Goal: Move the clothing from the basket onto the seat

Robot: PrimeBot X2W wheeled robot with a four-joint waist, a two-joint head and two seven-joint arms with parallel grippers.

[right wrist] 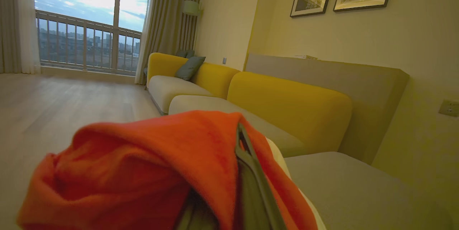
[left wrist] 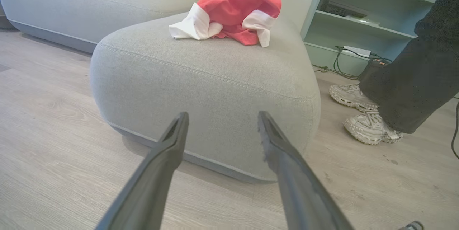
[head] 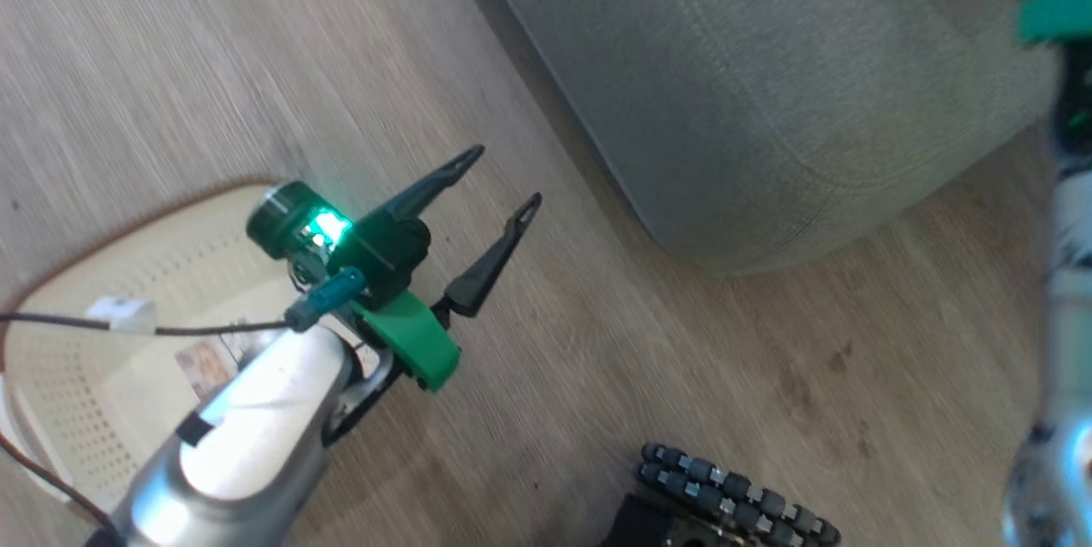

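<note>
Clothing (left wrist: 229, 18) lies partly on the seat (left wrist: 200, 90), ahead of and above the left gripper (left wrist: 222, 115), whose fingers are spread and empty. The right gripper (right wrist: 239, 140) is pressed together on a second red piece (right wrist: 136, 172) draped over its fingers, with cushion just beyond, judged ready for release. The basket (head: 85, 359) behind the left gripper shows a bare base.

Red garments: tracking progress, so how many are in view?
2: one garment lies on the seat, a second garment is clamped in the right claw. The basket looks empty, though the left arm hides part.
</note>
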